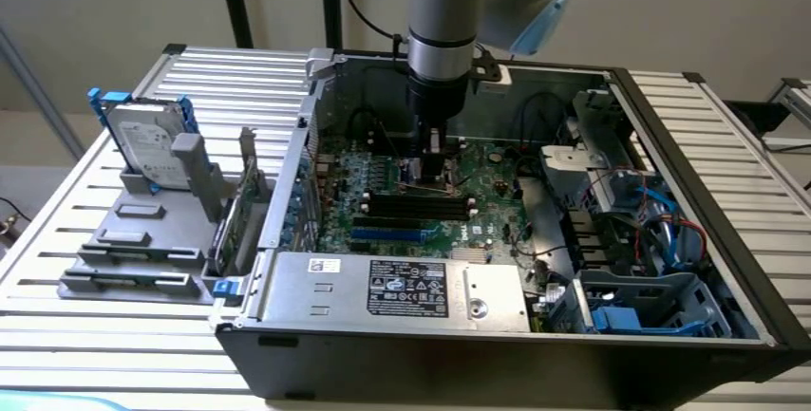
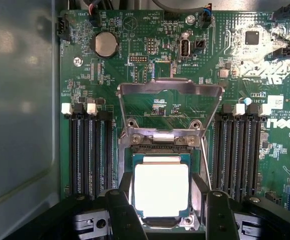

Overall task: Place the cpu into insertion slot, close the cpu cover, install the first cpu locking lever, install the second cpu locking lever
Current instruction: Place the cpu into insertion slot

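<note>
The end effector [image 2: 166, 217] hangs low over the motherboard [image 2: 150, 45], its two dark fingers [image 2: 120, 212] spread apart with the cpu held between them. The cpu [image 2: 161, 189] lies flat between them, its bright metal top facing up, and it appears seated in the insertion slot [image 2: 157, 149]. The one finger sits just beside the chip's edge; the other sits right against the opposite edge.

Beyond the chip, the cpu cover [image 2: 170, 86] stands tilted up on its hinge, so its window frames bare green board and the socket is uncovered. A thin wire lever [image 2: 205, 165] runs along one side of the socket.

The chip looks light, stiff and smooth-topped. It is probably fragile on its underside and over the socket contacts, so the opposite edges are the safe place to hold it. The cover looks like thin springy sheet metal, best pushed on its far bar rather than pinched.

Black memory slots [image 2: 89, 150] flank the socket closely on both sides, leaving the fingers little side room.

In the exterior view the arm reaches straight down into an open computer case [image 1: 380, 354] lying on a slatted metal bench [image 1: 76, 335]. A hard drive [image 1: 146, 145] stands in a grey holder at the exterior view's left, and a plain pale wall is behind.
</note>
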